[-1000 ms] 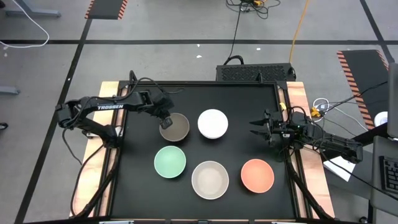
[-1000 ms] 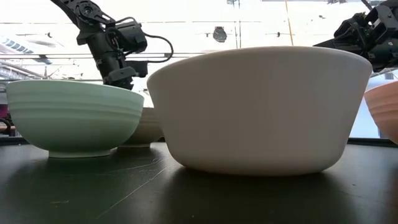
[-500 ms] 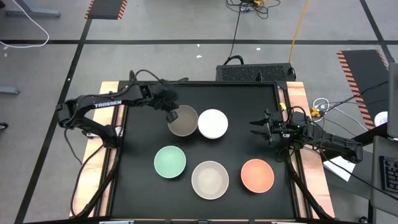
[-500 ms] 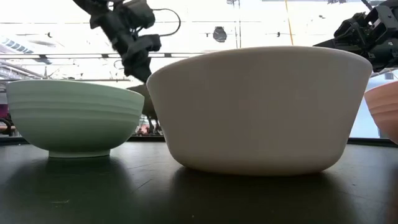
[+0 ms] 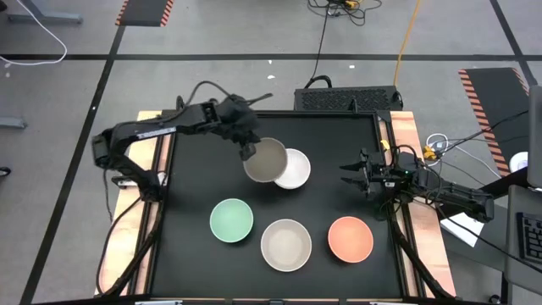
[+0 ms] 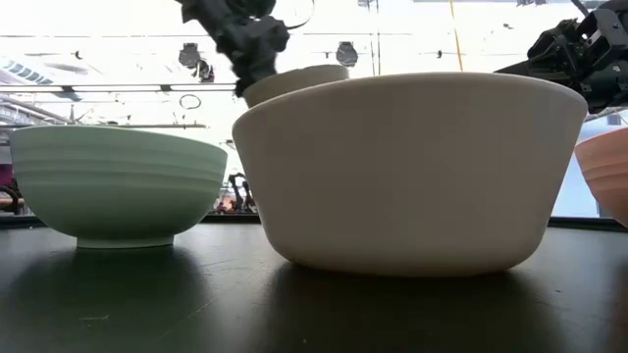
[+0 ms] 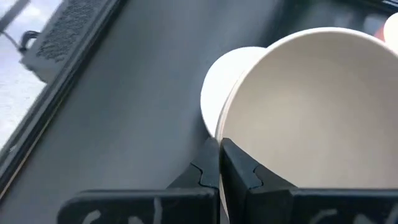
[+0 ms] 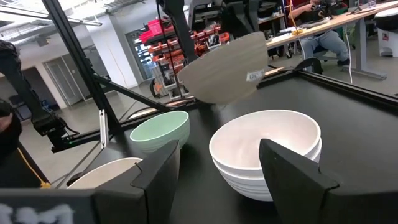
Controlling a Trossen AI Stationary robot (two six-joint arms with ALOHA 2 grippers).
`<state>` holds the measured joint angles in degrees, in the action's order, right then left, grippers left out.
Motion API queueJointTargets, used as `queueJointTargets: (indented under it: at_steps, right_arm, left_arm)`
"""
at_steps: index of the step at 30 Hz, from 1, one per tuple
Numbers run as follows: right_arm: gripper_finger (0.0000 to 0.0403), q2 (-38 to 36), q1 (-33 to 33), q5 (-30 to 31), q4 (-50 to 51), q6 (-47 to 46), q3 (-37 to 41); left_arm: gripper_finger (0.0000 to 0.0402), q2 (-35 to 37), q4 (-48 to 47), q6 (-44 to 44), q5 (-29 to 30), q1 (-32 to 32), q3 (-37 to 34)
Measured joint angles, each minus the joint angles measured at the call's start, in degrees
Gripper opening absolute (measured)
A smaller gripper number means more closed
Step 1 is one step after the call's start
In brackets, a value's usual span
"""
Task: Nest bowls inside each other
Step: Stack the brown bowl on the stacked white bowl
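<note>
The left gripper (image 5: 248,151) is holding the smooth round grey-brown bowl (image 5: 265,160) up in the air, with its fingers (image 7: 239,171) clenched tight on the bowl's rim. The bowl is tilting and hanging over the 9 o'clock edge of the white stack of round bowls (image 5: 293,169), which is sitting near the middle of the black counter (image 5: 190,182). In the right wrist view the grey-brown bowl is floating above the white stack, and the white stack is showing two rims, one inside the other. The round mint green bowl (image 5: 231,219) is sitting at about 7 o'clock from the white stack. The round cream-beige bowl (image 5: 285,244) is sitting at 6 o'clock from it, close to the front edge. The round salmon-orange bowl (image 5: 350,239) is sitting at about 4 o'clock from it. These three bowls are standing apart from each other. The right gripper (image 5: 349,176) is waiting at 3 o'clock from the white stack, near the counter's right edge, with its fingers (image 8: 292,171) spread wide and holding nothing.
</note>
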<state>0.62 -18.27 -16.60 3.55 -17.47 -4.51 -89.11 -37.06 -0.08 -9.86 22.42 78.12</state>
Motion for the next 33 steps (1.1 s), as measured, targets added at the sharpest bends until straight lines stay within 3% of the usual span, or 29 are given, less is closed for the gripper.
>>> queueJointTargets:
  at_steps: [9, 15, 33]
  right_arm:
    - [0.0212, 0.0, 0.0, 0.0, -0.4, -0.5, 0.0]
    - [0.0212, 0.0, 0.0, 0.0, -0.4, -0.5, 0.0]
    - [0.0212, 0.0, 0.0, 0.0, -0.4, -0.3, 0.0]
  left_arm:
    - [0.0000, -15.7, -5.1, 1.2, -0.9, -3.1, 16.7]
    - [0.0000, -23.2, -6.5, 2.6, -1.6, -3.7, 23.6]
    - [0.0000, -27.8, -10.3, 2.5, -0.3, -3.8, 26.1]
